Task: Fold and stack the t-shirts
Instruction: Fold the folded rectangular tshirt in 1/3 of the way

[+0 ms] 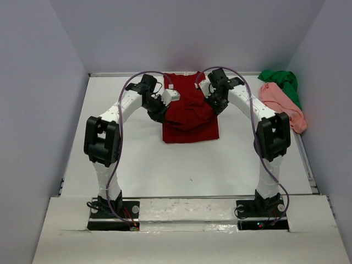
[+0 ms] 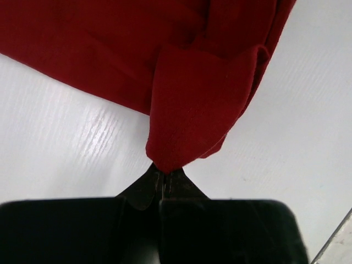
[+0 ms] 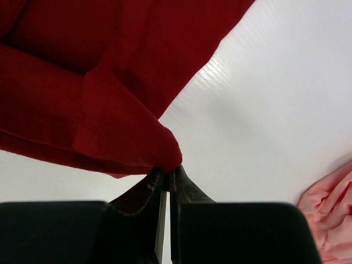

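The dark red t-shirt (image 1: 190, 110) lies at the far middle of the table, partly lifted and sagging between my grippers. My left gripper (image 1: 159, 113) is shut on a bunched corner of it (image 2: 187, 110), pinched at the fingertips (image 2: 165, 175). My right gripper (image 1: 215, 103) is shut on the opposite side of the shirt (image 3: 99, 110), cloth pinched at its tips (image 3: 169, 171). The salmon pink t-shirt (image 1: 283, 104) lies crumpled at the far right, and shows in the right wrist view (image 3: 330, 220). The bright green t-shirt (image 1: 283, 82) lies crumpled behind it.
The white table (image 1: 181, 165) is bounded by grey walls at the left, back and right. Both arm bases (image 1: 187, 212) stand at the near edge. Bare table lies between the red shirt and the bases.
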Controlling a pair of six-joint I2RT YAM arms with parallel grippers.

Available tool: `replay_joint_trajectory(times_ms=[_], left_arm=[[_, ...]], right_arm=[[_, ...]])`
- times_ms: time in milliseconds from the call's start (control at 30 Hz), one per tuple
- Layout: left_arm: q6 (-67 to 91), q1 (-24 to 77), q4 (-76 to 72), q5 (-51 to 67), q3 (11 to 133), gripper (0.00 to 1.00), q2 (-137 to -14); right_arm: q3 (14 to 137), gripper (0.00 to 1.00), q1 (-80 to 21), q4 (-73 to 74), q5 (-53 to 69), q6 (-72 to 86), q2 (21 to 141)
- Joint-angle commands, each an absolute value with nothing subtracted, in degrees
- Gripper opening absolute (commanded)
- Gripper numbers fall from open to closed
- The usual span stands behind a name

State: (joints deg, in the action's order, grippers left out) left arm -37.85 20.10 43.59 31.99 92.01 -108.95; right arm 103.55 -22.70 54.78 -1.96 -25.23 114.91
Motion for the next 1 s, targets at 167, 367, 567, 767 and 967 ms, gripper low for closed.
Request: replay_joint_trajectory(times_ms=[167, 367, 567, 767, 967], left_arm=[[-35.69, 19.34, 41.05, 27.69, 97.29, 0.0, -111.8], [-35.33, 18.99, 40.34, 25.66, 101.33, 0.0, -115.04], [-35.95, 18.98, 42.01, 25.93, 106.52, 0.0, -119.26], [-36.21, 19.07, 41.84, 26.02, 107.23, 0.0, -121.46], [-35.77, 19.07, 39.03, 24.7, 105.91, 0.0, -122.08]], right_arm=[[111.53, 0.0, -20.3, 51.33, -3.34, -25.93, 118.74], [115.22, 0.0, -19.78, 51.07, -2.64, -26.63, 122.87], [118.12, 0.0, -19.25, 51.06, -2.29, -27.25, 126.03], [119.18, 0.0, -19.25, 50.36, -2.37, -27.69, 128.4], [121.37, 0.0, -19.25, 49.75, -2.28, -28.12, 130.78]])
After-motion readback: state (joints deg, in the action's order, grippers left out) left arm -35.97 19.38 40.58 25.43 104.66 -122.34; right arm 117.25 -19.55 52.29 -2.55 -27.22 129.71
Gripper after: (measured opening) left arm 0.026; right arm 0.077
